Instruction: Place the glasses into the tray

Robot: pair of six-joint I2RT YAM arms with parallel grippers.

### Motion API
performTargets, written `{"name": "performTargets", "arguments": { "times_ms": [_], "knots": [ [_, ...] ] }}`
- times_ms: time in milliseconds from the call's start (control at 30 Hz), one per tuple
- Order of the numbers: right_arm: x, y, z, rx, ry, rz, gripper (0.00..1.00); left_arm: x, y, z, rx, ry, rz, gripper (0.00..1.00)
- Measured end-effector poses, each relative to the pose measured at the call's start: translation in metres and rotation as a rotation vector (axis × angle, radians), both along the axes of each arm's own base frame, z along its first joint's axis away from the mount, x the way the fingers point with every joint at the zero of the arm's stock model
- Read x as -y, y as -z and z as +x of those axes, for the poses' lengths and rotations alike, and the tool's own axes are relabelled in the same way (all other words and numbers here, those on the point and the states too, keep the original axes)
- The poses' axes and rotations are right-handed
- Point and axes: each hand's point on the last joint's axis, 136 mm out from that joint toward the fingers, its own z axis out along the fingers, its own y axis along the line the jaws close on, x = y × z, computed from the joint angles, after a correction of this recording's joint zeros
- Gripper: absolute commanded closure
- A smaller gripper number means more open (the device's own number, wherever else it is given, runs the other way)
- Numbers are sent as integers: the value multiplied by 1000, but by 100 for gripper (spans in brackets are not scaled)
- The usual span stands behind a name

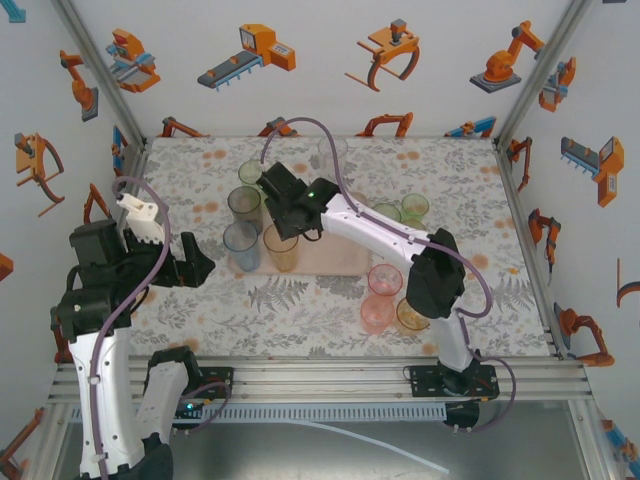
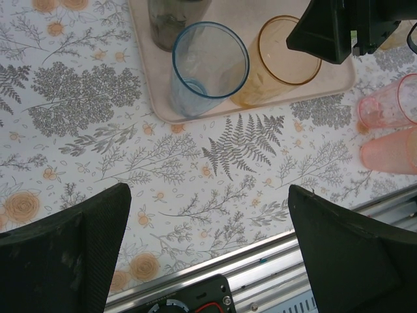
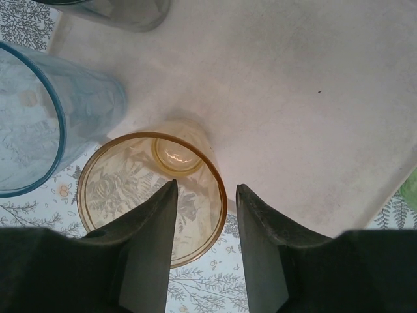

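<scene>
1 amber glass (image 3: 153, 195) at tray (image 3: 293, 98) edge | right gripper (image 3: 206, 186) parted astride rim

Top camera looks down from behind my bases, both wrist cameras sit well above the worktop (image 1: 300, 310), sharing the amber glass (image 2: 277, 65).

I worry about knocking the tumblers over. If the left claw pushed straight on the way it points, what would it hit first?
Probably the bare floral table, short of the tray; the blue glass lies just beyond, though depth is hard to judge.
</scene>
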Motion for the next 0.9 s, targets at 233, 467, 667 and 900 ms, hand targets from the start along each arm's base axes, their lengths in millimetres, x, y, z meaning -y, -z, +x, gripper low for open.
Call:
{"name": "performTargets", "arguments": {
  "times_ms": [233, 467, 667, 900],
  "knots": [
    [8, -32, -5, 34, 2, 37, 55, -3, -12, 0, 30, -6, 30, 1],
    [40, -103, -20, 140, 30, 140, 54, -7, -19, -4, 21, -5, 74, 2],
    [81, -127, -46, 184, 67, 206, 54, -9, -14, -11, -12, -3, 106, 3],
    [123, -98, -72, 145, 106, 167, 53, -9, -12, -19, -3, 1, 116, 3]
  ]
}}
